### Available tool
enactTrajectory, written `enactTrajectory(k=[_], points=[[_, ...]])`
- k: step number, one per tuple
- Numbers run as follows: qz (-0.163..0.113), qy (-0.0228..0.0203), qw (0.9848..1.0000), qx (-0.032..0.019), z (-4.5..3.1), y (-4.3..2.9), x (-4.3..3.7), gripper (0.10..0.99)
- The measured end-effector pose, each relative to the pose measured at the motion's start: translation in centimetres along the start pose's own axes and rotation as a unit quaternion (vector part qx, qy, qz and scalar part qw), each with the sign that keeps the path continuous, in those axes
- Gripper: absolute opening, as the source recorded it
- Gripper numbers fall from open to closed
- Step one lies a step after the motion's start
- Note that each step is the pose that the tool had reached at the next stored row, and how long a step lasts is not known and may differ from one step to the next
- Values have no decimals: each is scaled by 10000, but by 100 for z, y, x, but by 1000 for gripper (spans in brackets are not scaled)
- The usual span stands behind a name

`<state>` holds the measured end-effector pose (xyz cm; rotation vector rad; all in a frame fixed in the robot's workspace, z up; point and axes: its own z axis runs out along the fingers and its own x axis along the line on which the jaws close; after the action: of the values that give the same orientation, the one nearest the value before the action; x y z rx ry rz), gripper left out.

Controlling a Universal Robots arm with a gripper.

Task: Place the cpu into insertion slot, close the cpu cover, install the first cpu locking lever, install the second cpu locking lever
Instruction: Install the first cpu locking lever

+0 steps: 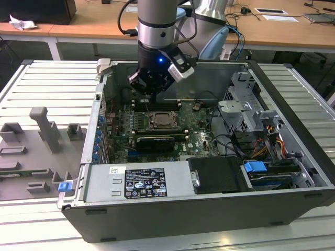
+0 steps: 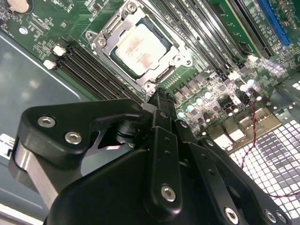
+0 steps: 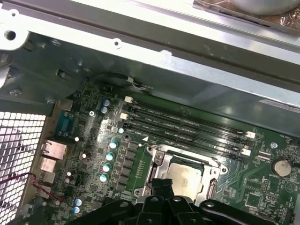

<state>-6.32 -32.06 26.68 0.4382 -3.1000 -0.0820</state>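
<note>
The cpu [image 2: 140, 49] is seated flat in the insertion slot [image 2: 164, 35], with its silvery face turned up toward the gripper [image 2: 157, 96]. Being square, it has no long axis to be named. The cpu cover [image 2: 105, 43] is laid down around it, presumably to hold it. The gripper is hung just beside the socket, its fingertips pressed together with nothing pinched.

Nothing is reading clearly. A black label [image 1: 144, 182] is lying on the grey power supply [image 1: 178, 180], well apart from the gripper [image 1: 153, 95] and its fingers. It is carrying white lines and round marks too small to make out. A small white sticker [image 1: 117, 169] is sitting just beside it, equally illegible. The cpu [image 2: 140, 49], just beyond the fingertips [image 2: 159, 101], is showing only faint, unreadable print on its metal face.
</note>
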Motion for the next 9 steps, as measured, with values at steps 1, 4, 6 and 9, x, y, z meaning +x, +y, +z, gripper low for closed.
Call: enactTrajectory(k=[1, 4, 6, 9], points=[[1, 0, 10000, 0, 0, 5, 19, 106], [50, -3, 10000, 0, 1, 12, 41, 106], [99, -5, 10000, 0, 1, 20, 72, 106], [108, -6, 9999, 0, 3, 37, 127, 106]])
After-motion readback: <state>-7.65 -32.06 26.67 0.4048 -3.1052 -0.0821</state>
